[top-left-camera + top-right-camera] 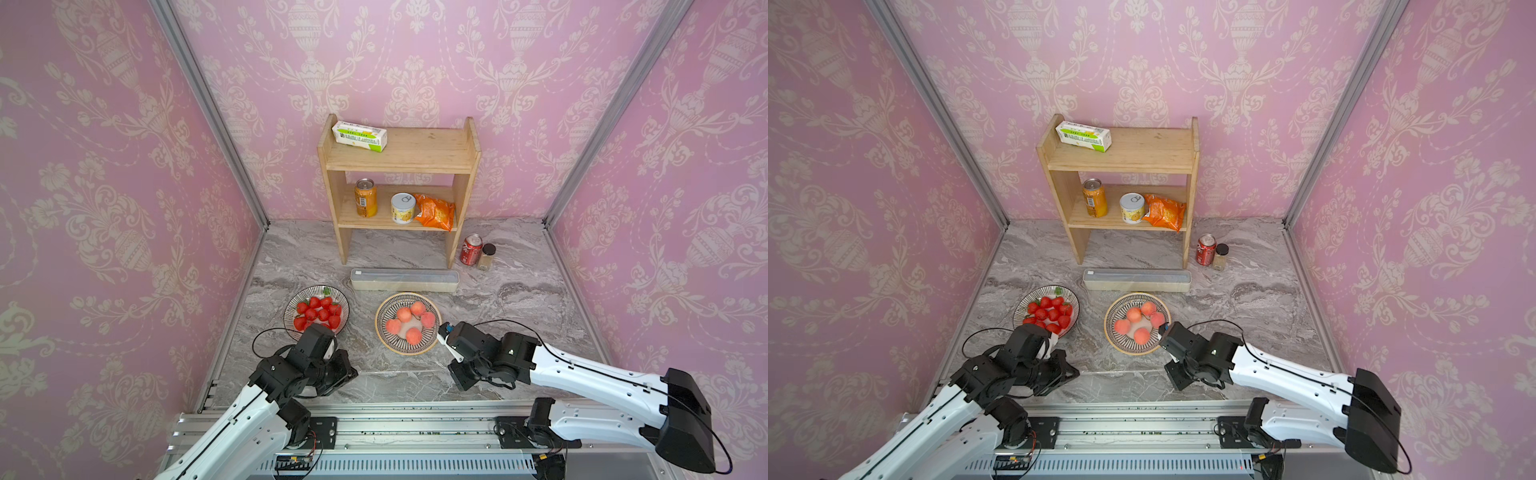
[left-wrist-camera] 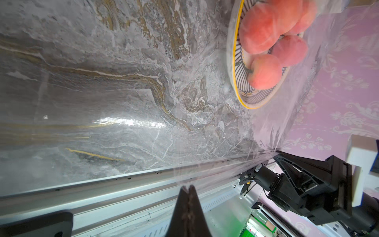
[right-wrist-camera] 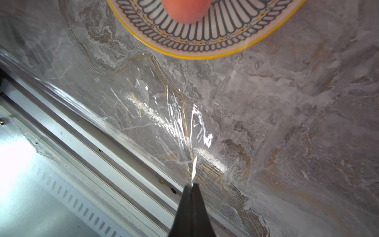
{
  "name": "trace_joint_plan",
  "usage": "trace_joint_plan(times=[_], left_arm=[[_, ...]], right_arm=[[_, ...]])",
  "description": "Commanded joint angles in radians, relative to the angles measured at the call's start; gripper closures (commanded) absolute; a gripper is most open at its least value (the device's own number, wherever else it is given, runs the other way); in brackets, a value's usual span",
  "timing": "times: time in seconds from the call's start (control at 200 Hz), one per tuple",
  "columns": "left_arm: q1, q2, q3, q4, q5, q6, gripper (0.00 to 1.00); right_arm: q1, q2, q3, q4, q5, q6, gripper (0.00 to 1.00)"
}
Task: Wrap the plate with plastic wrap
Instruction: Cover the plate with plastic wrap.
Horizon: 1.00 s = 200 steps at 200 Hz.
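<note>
Left pincer: we are pinching the plastic wrap (image 2: 205, 127) with the left gripper (image 2: 189, 187), its jaws pressed together on the film's near edge.
Right pincer: we are pinching that same edge with the right gripper (image 3: 191, 185). Its jaws are likewise pressed together, and creases are fanning out from the tips.
Film's long axis: we are stretching the held edge from one pincer straight across to the other, along the front rail (image 1: 415, 432).
Plate: we are seeing the plate (image 1: 384, 343) of peaches (image 1: 417, 309) ahead of both pincers' tips and between the two, hazy through the film in both wrist views. Whether the film is touching it, we cannot tell.
Nearer arm: we are judging the right arm nearer, its wrist just beside the plate's rim. The left is sitting closer to the strawberry plate (image 1: 336, 293).
Dispenser box: we are finding the dispenser box (image 1: 405, 281) beyond the plate, well apart from both pincers.
Coming move: we are expecting to bring both pincers down evenly, probably to the near rim.
</note>
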Motion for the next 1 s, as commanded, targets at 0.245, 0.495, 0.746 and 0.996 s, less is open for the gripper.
trace_joint_plan(times=[0.245, 0.495, 0.746, 0.996], left_arm=[[-0.018, 0.270, -0.007, 0.164, -0.097, 0.058, 1.00], [-0.012, 0.427, 0.017, 0.297, -0.109, 0.080, 1.00], [0.020, 0.551, 0.046, 0.400, -0.112, 0.091, 1.00], [0.069, 0.627, 0.085, 0.462, -0.126, 0.118, 1.00]], right_arm=[[-0.054, 0.112, -0.026, 0.036, 0.041, 0.064, 1.00], [-0.107, 0.164, -0.032, 0.092, 0.051, 0.058, 1.00], [-0.163, 0.209, -0.028, 0.153, 0.057, 0.039, 1.00], [-0.211, 0.265, -0.006, 0.199, 0.050, 0.011, 1.00]])
